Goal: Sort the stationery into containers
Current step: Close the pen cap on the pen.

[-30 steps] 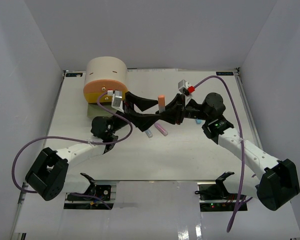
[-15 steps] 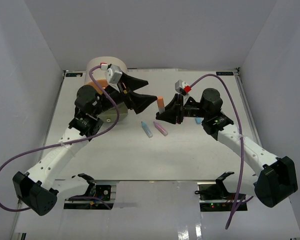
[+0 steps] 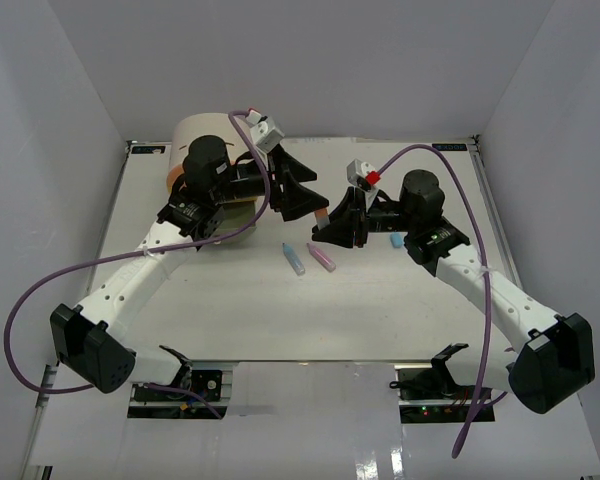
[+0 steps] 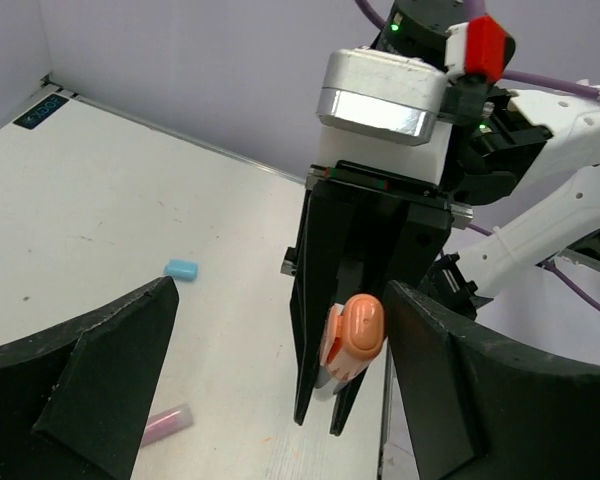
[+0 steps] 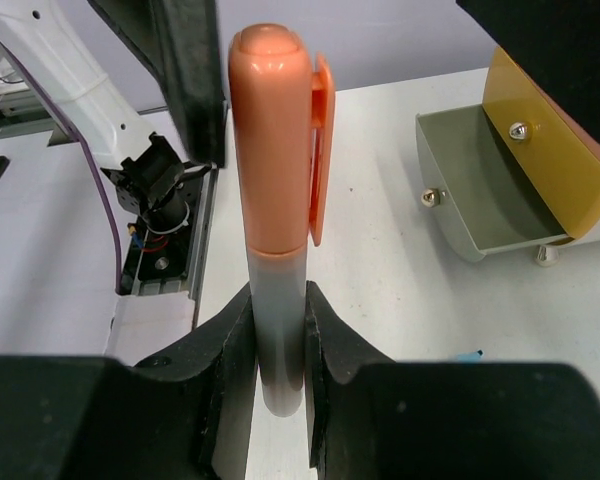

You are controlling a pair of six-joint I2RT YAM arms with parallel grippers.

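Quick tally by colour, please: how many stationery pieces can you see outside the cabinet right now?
orange-capped pen, held in the right gripper: 1
blue pen, on the table: 1
pink pen, on the table: 1
blue eraser block, on the table: 1
Total: 4

Left tool (image 4: 280, 300) spread wide – facing it, right tool (image 4: 322, 418) grips orange-capped marker (image 4: 356, 322); blue eraser (image 4: 181, 269), pink pen (image 4: 165, 424) on table (image 4: 100, 200).
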